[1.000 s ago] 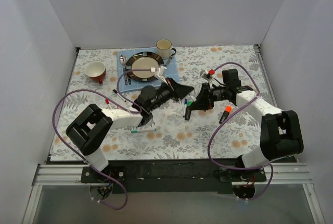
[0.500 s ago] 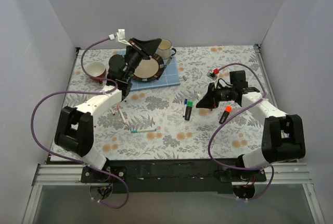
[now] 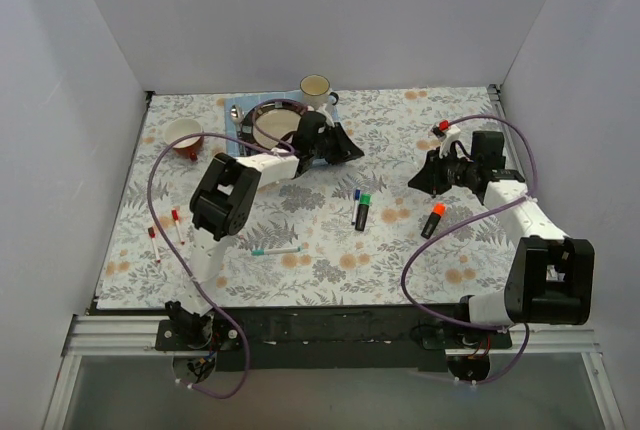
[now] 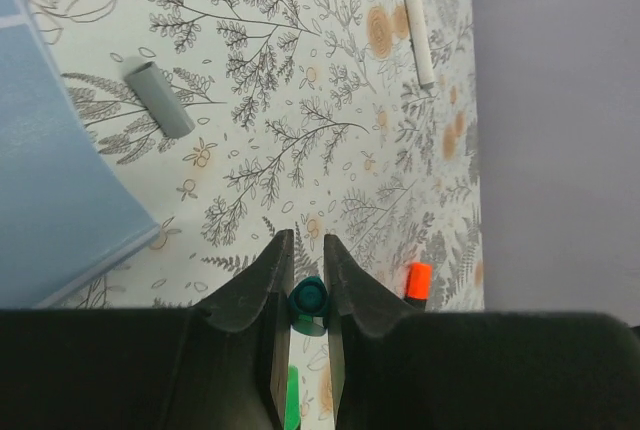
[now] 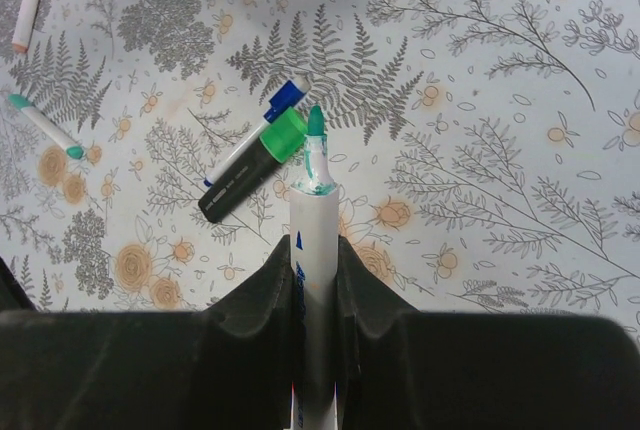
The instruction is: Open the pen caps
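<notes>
Left jaws pinch a teal cap (image 4: 308,297) above the floral surface (image 3: 400,250), near the plate (image 3: 272,125); right jaws clamp a white pen (image 5: 313,240) whose teal tip is bare. A green-capped marker (image 5: 250,172), a blue-capped pen (image 5: 270,115) and an orange-capped marker (image 3: 432,220) lie mid-surface, which plain white walls (image 3: 300,20) enclose on three sides.
</notes>
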